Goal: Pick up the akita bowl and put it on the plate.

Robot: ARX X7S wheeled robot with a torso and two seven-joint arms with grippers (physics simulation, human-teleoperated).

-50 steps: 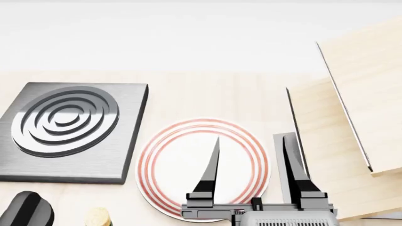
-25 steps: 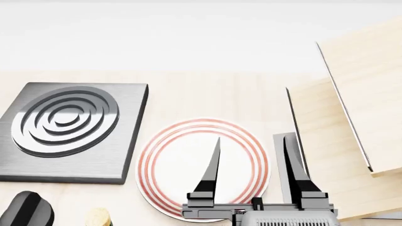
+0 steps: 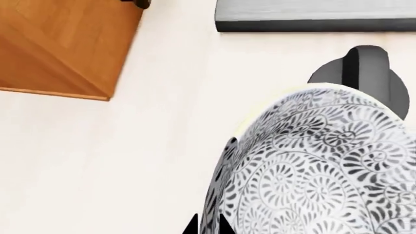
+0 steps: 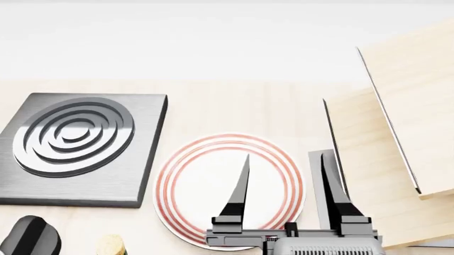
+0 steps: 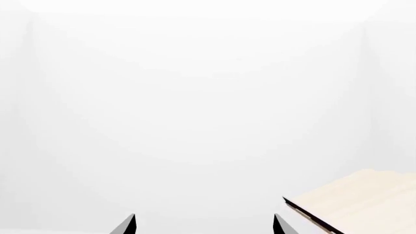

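Right end effector [image 4: 284, 183] hovers with fingers spread wide, the plate [image 4: 195, 180] on the surface directly beneath. Left end effector [image 3: 208, 226] pinches the akita bowl's [image 3: 318, 165] rim, near the burner [image 3: 315, 14].

The plate [image 4: 228, 190], white with thin red rings at its rim, lies on the pale wooden counter [image 4: 234, 109]; just beside it on the robot's left sits the square dark grey burner [image 4: 78, 147] with concentric rings. The right gripper [image 4: 284, 183] hangs over the plate's right part, fingers spread wide apart with nothing between them; light wooden panels [image 4: 397, 143] rise to the plate's right.
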